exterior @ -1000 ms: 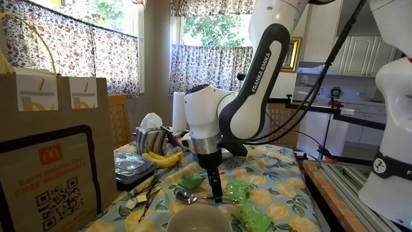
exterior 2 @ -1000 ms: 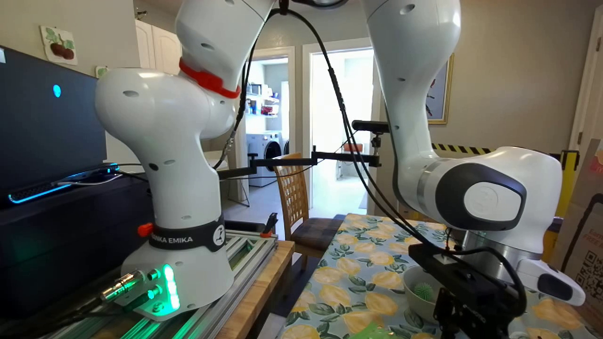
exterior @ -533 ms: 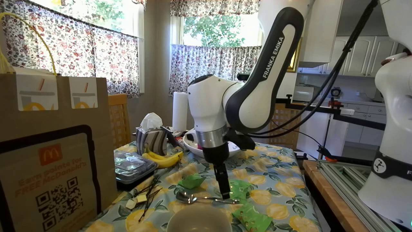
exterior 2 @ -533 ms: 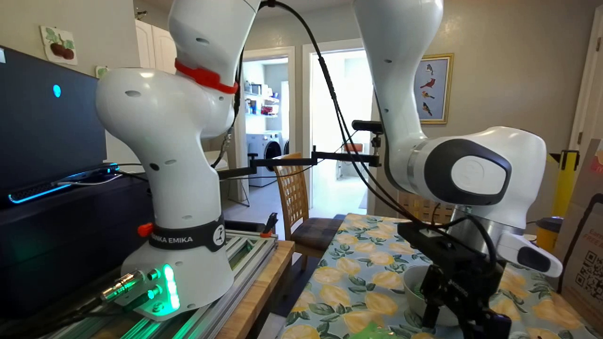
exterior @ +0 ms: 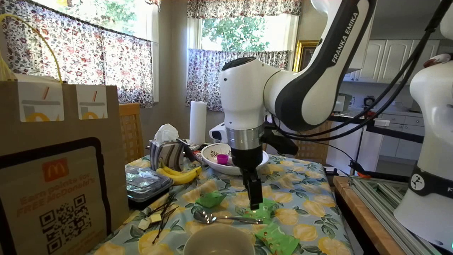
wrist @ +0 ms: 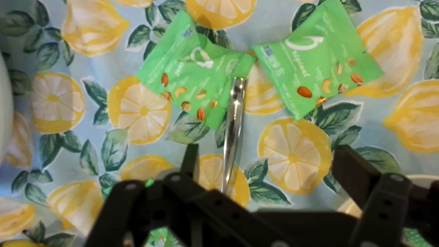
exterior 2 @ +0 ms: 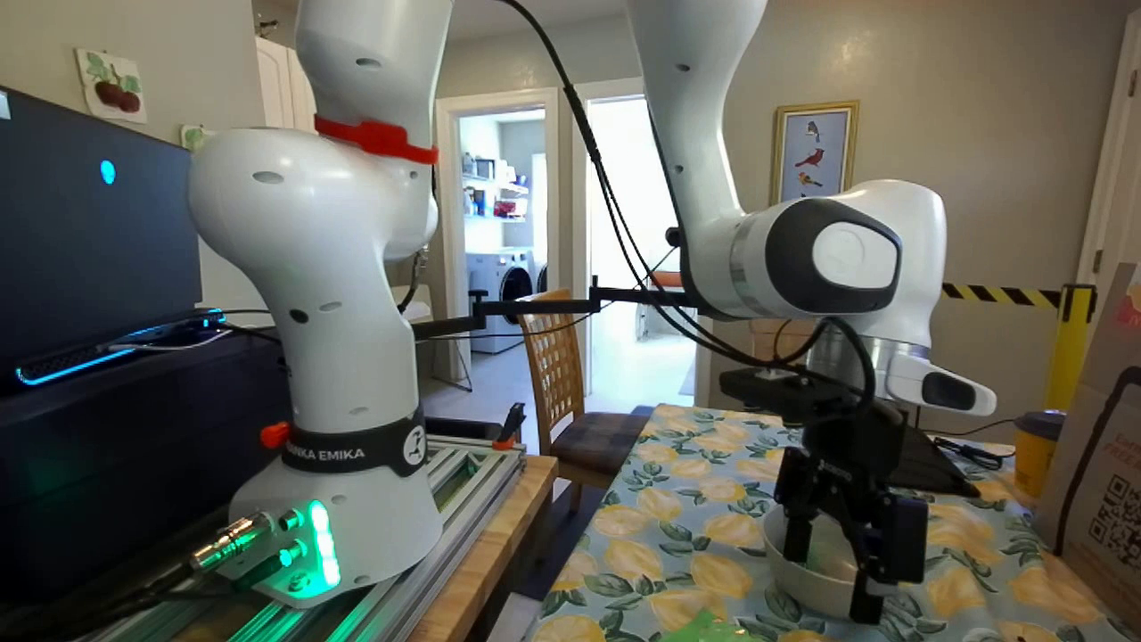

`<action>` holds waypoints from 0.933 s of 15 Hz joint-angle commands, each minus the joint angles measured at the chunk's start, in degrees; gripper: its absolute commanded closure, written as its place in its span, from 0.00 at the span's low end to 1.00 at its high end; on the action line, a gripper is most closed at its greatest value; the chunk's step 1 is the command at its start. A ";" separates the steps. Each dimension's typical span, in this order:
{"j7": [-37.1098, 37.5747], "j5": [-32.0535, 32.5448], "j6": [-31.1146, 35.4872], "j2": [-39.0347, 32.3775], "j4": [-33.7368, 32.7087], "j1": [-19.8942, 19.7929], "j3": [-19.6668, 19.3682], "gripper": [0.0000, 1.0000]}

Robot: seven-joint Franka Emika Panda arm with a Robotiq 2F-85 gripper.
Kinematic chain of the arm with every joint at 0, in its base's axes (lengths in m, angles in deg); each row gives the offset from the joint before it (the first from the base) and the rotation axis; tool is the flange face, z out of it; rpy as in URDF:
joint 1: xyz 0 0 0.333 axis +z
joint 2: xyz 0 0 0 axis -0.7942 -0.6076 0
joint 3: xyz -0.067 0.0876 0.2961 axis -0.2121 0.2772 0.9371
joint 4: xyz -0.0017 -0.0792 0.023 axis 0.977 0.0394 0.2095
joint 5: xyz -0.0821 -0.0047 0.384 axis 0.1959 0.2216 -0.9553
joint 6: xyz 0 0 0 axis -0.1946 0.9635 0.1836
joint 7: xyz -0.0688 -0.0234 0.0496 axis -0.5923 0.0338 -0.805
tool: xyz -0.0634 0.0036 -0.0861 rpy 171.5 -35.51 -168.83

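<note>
While the black two-fingered gripper (wrist: pixel 269 161) hangs above the table with its dark fingers (wrist: pixel 190 163) spread wide and nothing pinched between them, the shiny metal spoon (wrist: pixel 232 133) lies below it on the pale blue, lemon-printed tablecloth (exterior: pixel 304 191). What counts most is how the two line up: in the wrist view the slim handle runs nearly up and down the picture, leaning slightly, and so crosses the line from fingertip to fingertip almost squarely. It shows within the gap, yet closer to the finger on the left of that view, so the gripper's middle sits off to one side of it. In an exterior view the handle's end points toward the white robot base (exterior: pixel 417 212) and the rounded head points away. By the handle's end lies a crinkled green snack packet (wrist: pixel 192 75), overlapped by the metal in the wrist view; whether the spoon rests on it I cannot tell. Just beside that lies a second green packet (wrist: pixel 319 65). Near the gripper stands a round off-white bowl (exterior 2: pixel 807 590), with a mostly hidden green, bumpy object (wrist: pixel 415 237) in it
</note>
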 commanded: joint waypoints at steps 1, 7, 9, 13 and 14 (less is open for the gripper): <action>3.69 3.60 4.03 4.54 4.64 1.12 -0.36 0.00; -0.89 0.98 14.16 6.79 8.73 -0.65 0.95 0.00; -4.83 -3.65 15.75 6.45 9.48 -1.98 2.70 0.00; -15.47 -16.78 14.44 5.91 9.86 -5.69 7.89 0.00; -16.71 -18.52 13.97 6.13 9.91 -6.05 8.44 0.00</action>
